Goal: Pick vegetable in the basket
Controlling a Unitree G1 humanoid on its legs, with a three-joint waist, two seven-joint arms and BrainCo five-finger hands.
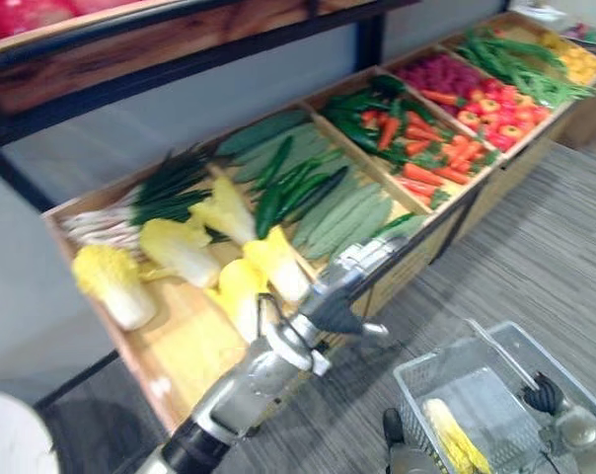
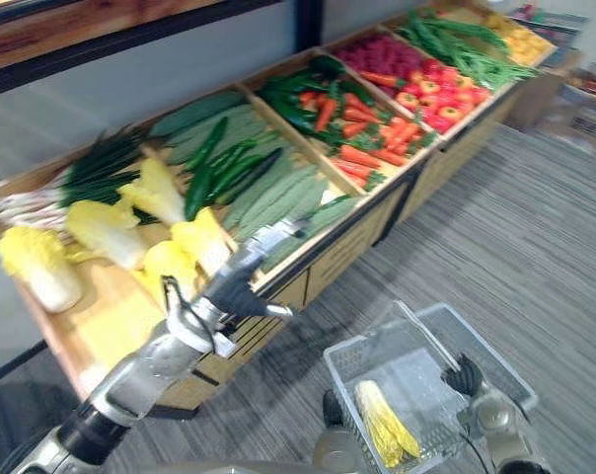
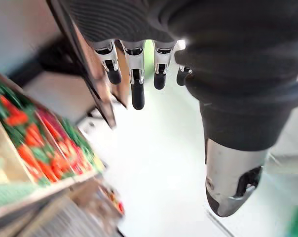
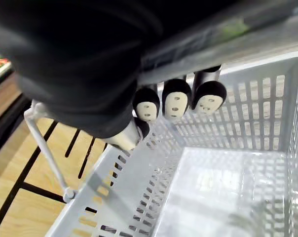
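At lower right of the head views, the right hand [image 2: 463,376] sits on the handle [image 2: 426,337] of a grey plastic basket [image 2: 372,333]. My right wrist view shows its fingers [image 4: 176,103] curled round that bar, so I log them as clamped on the handle. One long yellow vegetable [image 2: 385,425] lies on the basket bottom, toward the near wall; I cannot tell its kind. The basket hangs above the striped grey floor [image 1: 535,247], near the front of a wooden produce stand [image 1: 185,351]. The left arm reaches from lower left to the stand. The left hand [image 1: 350,280] is over the front edge, by the pale green cucumbers [image 1: 342,212]. In the left wrist view its fingers [image 3: 137,74] hang straight and apart, thumb [image 3: 233,182] well off to one side, nothing between them. Further along the stand I note dark green peppers [image 1: 293,188], carrots [image 1: 446,158], red fruit [image 1: 490,114] and green beans [image 1: 520,59], the first two sharing a wooden section.
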